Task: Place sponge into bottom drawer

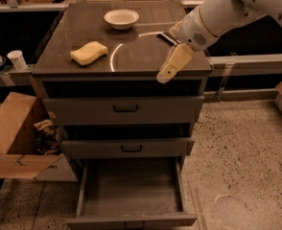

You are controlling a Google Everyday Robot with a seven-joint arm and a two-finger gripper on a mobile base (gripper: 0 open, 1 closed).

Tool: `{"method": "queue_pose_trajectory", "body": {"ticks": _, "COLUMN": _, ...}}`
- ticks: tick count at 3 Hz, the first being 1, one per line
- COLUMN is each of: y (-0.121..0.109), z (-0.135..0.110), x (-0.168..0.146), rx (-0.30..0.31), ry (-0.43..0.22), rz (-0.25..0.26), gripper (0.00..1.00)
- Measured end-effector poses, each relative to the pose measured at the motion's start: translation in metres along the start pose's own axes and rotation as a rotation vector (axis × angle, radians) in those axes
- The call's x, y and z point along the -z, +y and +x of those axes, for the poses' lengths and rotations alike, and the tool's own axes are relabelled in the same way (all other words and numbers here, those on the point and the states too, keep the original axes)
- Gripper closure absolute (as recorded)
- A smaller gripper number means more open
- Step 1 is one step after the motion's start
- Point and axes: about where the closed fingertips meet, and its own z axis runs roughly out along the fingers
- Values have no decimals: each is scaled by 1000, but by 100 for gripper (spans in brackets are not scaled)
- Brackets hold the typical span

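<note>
In the camera view, the pale yellow sponge [88, 53] lies on the left part of the dark counter [146, 56], well apart from the claw [171, 67]. The claw hangs over the front right edge of the counter, pointing down to the left; it is open. A white bowl [121, 18] stands behind the sponge. The bottom drawer [131, 188] is pulled out.

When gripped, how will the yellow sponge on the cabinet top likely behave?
The sponge looks like soft foam, so it will probably squash and feel light. It lies flat on the cabinet top, so rolling seems unlikely. The pincer hangs at the top's front right edge, apart from the sponge.
</note>
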Motion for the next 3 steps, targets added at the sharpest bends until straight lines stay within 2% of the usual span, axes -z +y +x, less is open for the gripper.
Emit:
{"method": "queue_pose_trajectory", "body": {"ticks": 1, "y": -9, "z": -5, "x": -12, "rx": 0, "ry": -23, "rz": 5, "gripper": 0}}
{"method": "queue_pose_trajectory", "body": {"ticks": 3, "y": -66, "z": -56, "x": -85, "rx": 2, "ry": -112, "rz": 39, "gripper": 0}}
